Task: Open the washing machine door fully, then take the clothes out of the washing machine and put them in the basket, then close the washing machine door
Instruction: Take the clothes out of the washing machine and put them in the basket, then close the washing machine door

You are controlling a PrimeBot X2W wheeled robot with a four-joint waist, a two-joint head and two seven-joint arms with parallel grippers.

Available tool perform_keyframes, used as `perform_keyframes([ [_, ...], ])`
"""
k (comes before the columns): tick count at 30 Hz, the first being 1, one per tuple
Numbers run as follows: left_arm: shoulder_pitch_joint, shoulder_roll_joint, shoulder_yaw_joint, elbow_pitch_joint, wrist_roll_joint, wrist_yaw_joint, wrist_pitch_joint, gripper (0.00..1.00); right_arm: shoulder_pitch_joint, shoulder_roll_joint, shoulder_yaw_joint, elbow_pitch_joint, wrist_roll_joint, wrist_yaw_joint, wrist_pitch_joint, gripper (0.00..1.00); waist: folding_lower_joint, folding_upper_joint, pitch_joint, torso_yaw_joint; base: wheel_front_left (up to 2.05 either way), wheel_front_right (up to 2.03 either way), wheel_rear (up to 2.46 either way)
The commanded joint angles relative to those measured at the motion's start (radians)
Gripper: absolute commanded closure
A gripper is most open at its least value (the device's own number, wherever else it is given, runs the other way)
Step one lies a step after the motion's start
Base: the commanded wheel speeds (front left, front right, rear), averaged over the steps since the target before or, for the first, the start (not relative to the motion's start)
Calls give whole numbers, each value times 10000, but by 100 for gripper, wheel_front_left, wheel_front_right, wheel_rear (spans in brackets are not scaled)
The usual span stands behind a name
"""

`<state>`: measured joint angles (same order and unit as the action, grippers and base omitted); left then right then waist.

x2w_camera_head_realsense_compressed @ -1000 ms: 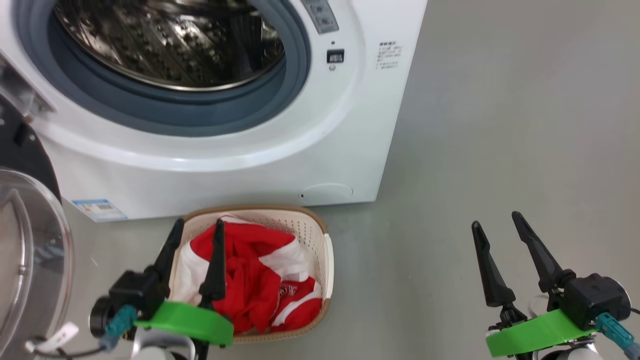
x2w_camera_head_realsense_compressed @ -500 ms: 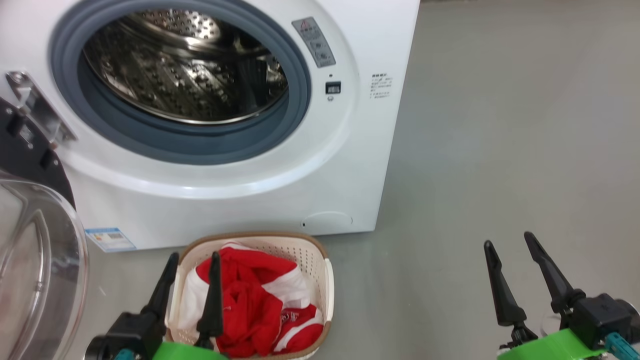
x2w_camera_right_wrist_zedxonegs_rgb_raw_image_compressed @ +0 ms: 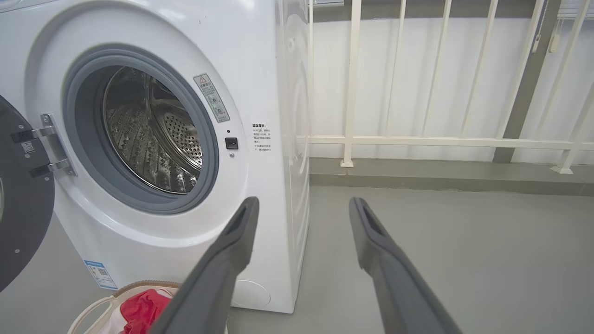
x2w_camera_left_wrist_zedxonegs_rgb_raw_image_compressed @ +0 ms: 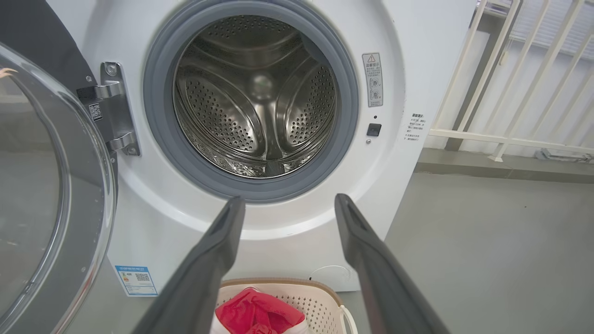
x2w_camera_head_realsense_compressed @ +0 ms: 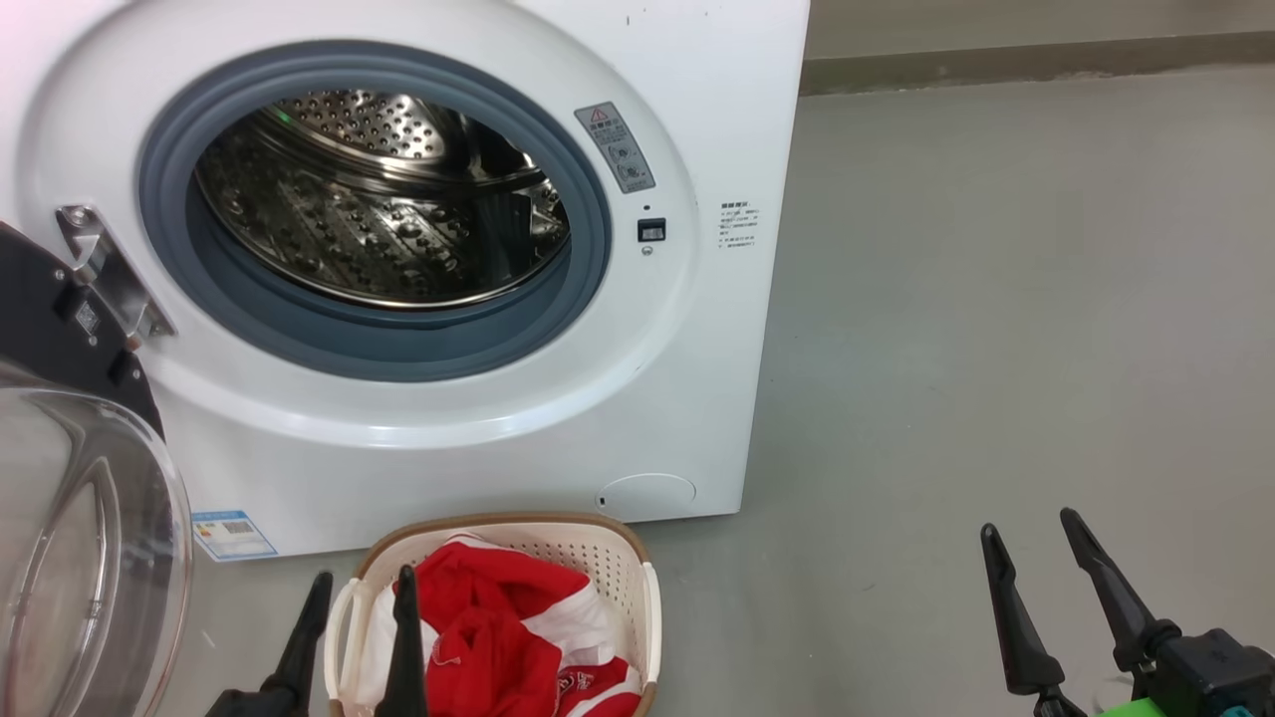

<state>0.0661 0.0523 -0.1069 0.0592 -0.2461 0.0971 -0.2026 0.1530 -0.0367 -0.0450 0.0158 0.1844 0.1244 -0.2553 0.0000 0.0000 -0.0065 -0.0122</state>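
Head view, with both wrist views. You are facing the washer [x2w_camera_head_realsense_compressed: 717, 100], which stands on the grey floor [x2w_camera_head_realsense_compressed: 996, 299]. Its door [x2w_camera_head_realsense_compressed: 90, 578] is swung wide to your left on the steel hinge [x2w_camera_head_realsense_compressed: 105, 269], and the glass bowl sits at the lower left of the head view. The drum [x2w_camera_head_realsense_compressed: 379, 219] is exposed inside the grey seal [x2w_camera_head_realsense_compressed: 398, 354]; in the left wrist view its perforated walls and paddles show right to the back.

The basket [x2w_camera_head_realsense_compressed: 588, 553] rests on the floor just in front of the washer, below the opening and right of the blue label [x2w_camera_head_realsense_compressed: 231, 535]. The clothes [x2w_camera_head_realsense_compressed: 478, 637], red with white panels, are heaped inside it.

Your left jaws stand apart and grip nothing. One of their fingers [x2w_camera_head_realsense_compressed: 402, 647] crosses the clothes in the head view and the other rises just outside the basket's left handle. Your right jaws also stand apart and empty, their fingers [x2w_camera_head_realsense_compressed: 1008, 627] over floor well to the right of the basket. A white railing [x2w_camera_right_wrist_zedxonegs_rgb_raw_image_compressed: 417, 139] runs beyond the washer's right side.
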Motion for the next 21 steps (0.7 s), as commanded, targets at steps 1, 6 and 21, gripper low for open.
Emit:
perform_keyframes([
  [1,-80,159,324,-366,44,44,-35,0,-133,-135,222,-289,71,63,-65,0,0,0,-79,-23,0,0,0],
  [6,8,273,386,-335,-14,33,-77,0,-50,-135,263,-320,124,63,-65,0,0,0,-147,-64,0,0,0],
  [21,10,374,254,-246,61,156,-110,0,88,-135,283,-361,80,63,-65,0,0,0,-141,-28,-19,19,0],
])
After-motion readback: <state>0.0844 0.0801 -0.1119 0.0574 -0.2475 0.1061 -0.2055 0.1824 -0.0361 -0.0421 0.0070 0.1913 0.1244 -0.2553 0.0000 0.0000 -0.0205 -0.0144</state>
